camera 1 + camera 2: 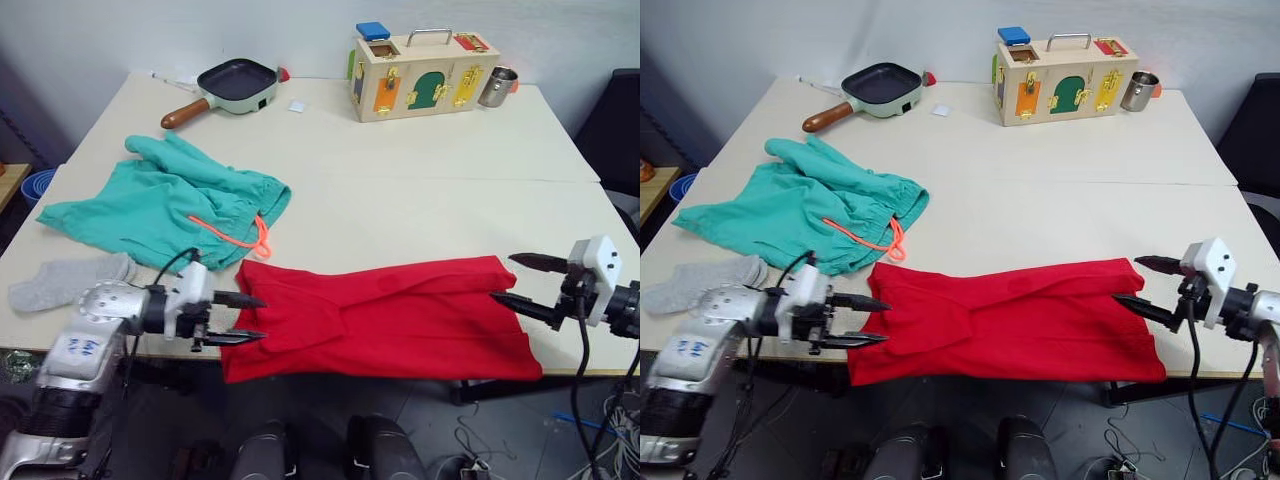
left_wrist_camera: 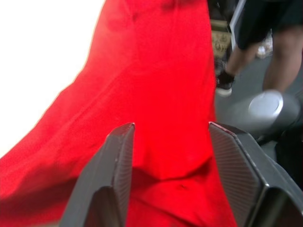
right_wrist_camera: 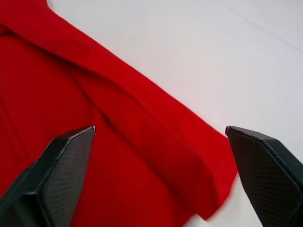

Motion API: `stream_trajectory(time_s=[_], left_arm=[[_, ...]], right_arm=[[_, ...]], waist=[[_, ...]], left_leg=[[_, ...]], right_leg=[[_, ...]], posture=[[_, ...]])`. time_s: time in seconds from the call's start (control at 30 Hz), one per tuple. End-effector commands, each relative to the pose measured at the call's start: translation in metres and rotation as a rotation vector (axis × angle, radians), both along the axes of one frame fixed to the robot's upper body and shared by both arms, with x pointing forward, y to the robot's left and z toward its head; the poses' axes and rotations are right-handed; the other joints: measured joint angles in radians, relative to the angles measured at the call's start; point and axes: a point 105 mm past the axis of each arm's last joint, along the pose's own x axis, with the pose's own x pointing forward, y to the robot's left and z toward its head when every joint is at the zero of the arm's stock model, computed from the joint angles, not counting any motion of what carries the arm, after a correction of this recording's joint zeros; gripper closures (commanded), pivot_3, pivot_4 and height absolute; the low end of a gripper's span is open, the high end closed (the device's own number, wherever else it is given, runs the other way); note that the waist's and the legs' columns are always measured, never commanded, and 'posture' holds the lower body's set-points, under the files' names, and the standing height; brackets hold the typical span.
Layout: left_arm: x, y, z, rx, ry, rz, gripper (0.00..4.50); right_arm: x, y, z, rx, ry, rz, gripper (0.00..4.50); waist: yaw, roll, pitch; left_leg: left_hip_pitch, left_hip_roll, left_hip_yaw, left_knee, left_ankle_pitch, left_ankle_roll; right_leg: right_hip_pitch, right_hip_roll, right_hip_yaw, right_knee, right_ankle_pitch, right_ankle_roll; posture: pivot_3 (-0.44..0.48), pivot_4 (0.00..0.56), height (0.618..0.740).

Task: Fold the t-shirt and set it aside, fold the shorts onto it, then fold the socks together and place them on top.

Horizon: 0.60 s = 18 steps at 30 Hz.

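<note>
The red t-shirt (image 1: 390, 315) lies folded into a long band along the table's front edge. My left gripper (image 1: 250, 318) is open at the shirt's left end, both fingers above the cloth. At the shirt's right end my right gripper (image 1: 512, 279) is open, its fingers straddling the corner of the fabric (image 3: 142, 142). The teal shorts (image 1: 170, 205) with an orange drawstring (image 1: 240, 235) lie crumpled at the left of the table. A grey sock (image 1: 65, 280) rests near the front left edge.
At the back of the table (image 1: 420, 190) stand a green frying pan (image 1: 235, 85), a wooden latch box (image 1: 420, 75) and a metal cup (image 1: 497, 87). A person's legs (image 2: 279, 56) stand on the floor beyond the front edge.
</note>
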Motion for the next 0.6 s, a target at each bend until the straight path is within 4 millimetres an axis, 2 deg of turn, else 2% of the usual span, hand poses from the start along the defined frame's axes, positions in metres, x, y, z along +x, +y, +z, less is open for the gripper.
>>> stream_trajectory(time_s=[0.03, 0.07, 0.17, 0.23, 0.33, 0.43, 0.6], left_arm=[[-0.008, -0.004, 0.024, -0.074, 0.008, 0.006, 2.02], [-0.007, -0.008, 0.029, -0.099, 0.007, 0.011, 2.02], [-0.006, -0.021, 0.035, -0.14, -0.016, 0.007, 1.49], [-0.01, -0.031, 0.034, -0.151, 0.003, -0.023, 0.93], [-0.014, -0.041, 0.035, -0.157, -0.001, -0.05, 0.93], [-0.013, -0.043, 0.036, -0.161, -0.009, -0.047, 0.9], [-0.012, -0.045, 0.031, -0.148, -0.02, -0.044, 0.9]], right_arm=[[0.0, -0.006, 0.0, -0.153, 0.018, 0.068, 0.0], [0.002, -0.007, -0.003, -0.191, 0.036, 0.092, 0.0], [0.014, -0.002, -0.005, -0.219, 0.042, 0.132, 0.0], [0.021, -0.002, -0.011, -0.257, 0.069, 0.152, 0.0], [0.028, -0.004, -0.016, -0.294, 0.103, 0.155, 0.0], [0.034, -0.006, -0.021, -0.307, 0.13, 0.14, 0.61], [0.04, -0.003, -0.024, -0.315, 0.134, 0.153, 2.36]], waist=[[-0.006, 0.0, 0.0], [-0.007, 0.0, 0.0], [-0.012, 0.0, 0.0], [-0.014, 0.0, 0.0], [-0.015, 0.0, 0.0], [-0.015, 0.0, 0.0], [-0.015, 0.0, 0.0]], left_leg=[[0.0, 0.0, 0.0, 0.0, 0.0, 0.0], [0.001, 0.0, 0.0, 0.0, 0.0, 0.0], [0.001, 0.0, 0.0, 0.0, 0.0, 0.0], [0.001, 0.0, 0.0, 0.0, 0.0, 0.0], [0.001, 0.0, 0.001, 0.0, 0.001, -0.001], [0.001, 0.0, 0.001, 0.0, 0.001, -0.001], [0.001, 0.0, 0.001, 0.001, 0.001, -0.002]], right_leg=[[0.0, 0.0, 0.0, 0.0, 0.0, 0.0], [0.001, 0.0, 0.0, 0.0, 0.0, 0.0], [0.001, 0.0, 0.0, 0.0, 0.0, 0.0], [0.001, 0.0, 0.0, 0.0, 0.0, 0.0], [0.001, 0.001, 0.0, 0.0, 0.0, 0.0], [0.001, 0.002, 0.0, 0.0, -0.001, -0.001], [0.001, 0.002, 0.0, 0.0, -0.001, -0.001]], posture=[[0.0, 0.15, 0.74], [0.0, 0.15, 0.74], [0.0, 0.15, 0.74], [0.0, 0.15, 0.74], [0.0, 0.15, 0.74], [0.0, 0.15, 0.74], [0.0, 0.15, 0.74]])
